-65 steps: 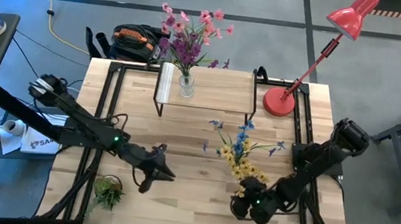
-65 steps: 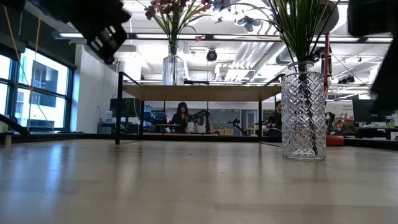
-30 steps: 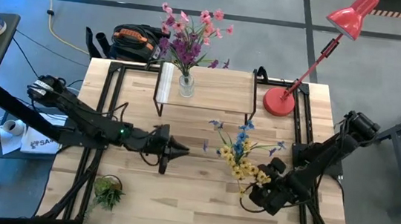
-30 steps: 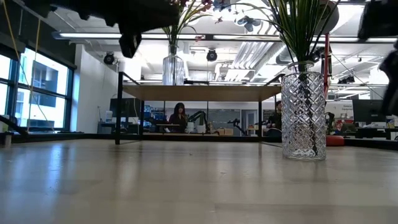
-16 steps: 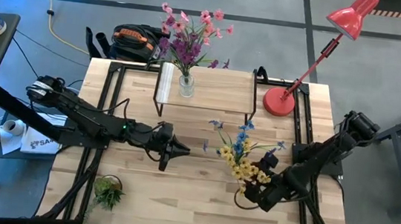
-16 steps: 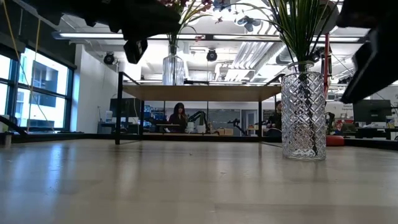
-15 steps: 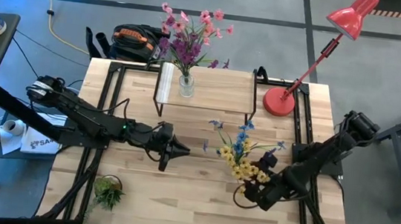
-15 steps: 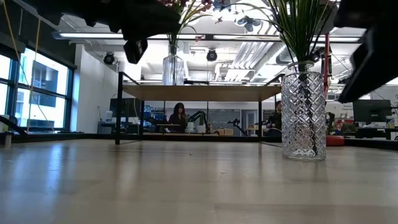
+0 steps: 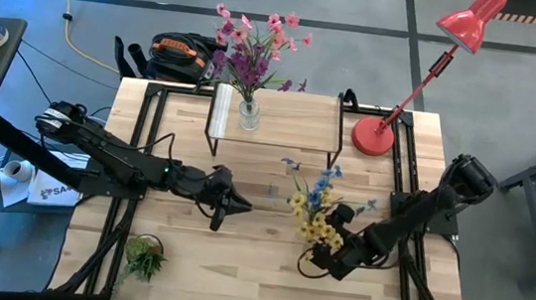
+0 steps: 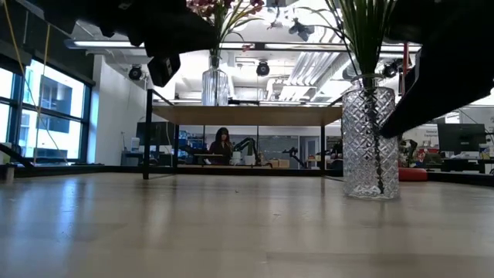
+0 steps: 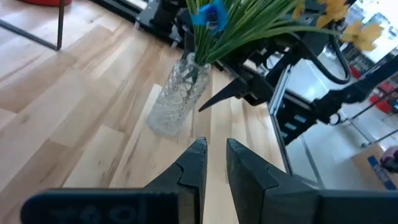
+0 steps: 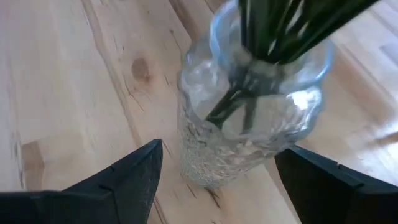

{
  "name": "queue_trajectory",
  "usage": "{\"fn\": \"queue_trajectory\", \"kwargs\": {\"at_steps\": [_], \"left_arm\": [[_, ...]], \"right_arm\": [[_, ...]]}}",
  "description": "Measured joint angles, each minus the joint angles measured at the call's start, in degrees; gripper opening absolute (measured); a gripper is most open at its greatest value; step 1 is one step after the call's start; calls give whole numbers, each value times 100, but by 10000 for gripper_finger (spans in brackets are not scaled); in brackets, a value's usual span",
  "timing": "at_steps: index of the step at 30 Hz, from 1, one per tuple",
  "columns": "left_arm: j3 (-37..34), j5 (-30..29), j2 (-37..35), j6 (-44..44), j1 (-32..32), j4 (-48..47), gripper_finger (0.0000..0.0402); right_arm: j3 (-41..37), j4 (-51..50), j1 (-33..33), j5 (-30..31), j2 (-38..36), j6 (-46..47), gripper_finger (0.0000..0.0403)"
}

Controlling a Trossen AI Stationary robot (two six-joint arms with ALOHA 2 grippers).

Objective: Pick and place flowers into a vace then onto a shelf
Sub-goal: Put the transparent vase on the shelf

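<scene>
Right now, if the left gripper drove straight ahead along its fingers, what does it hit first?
Probably the glass vase holding the blue and yellow flowers. It stands ahead of the left gripper with bare tabletop between; depth is unclear.

The table (image 9: 255, 269) is pale, smooth wood. The vase (image 12: 249, 134) is bumpy, shiny clear glass. The lamp (image 9: 426, 72) is glossy red.

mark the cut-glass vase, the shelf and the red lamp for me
cut-glass vase (image 10: 370, 143): low view, on its patterned glass body.
shelf (image 9: 281, 119): high view, on bare plank top.
red lamp (image 9: 371, 136): high view, on its round base.
</scene>
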Motion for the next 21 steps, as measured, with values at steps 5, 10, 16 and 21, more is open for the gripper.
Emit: {"fn": "queue_trajectory", "kwargs": {"at_steps": [5,10,16,21], "left_arm": [[0,11,0,343,0,-214,95],[0,189,2,643,0,-241,95],[0,382,2,651,-2,-397,95],[0,400,2,649,0,-522,95]], "right_arm": [[0,179,-21,-8,183,113,301],[0,176,-21,61,196,534,301],[0,176,-21,510,196,717,301],[0,178,-19,-132,196,719,301]]}}
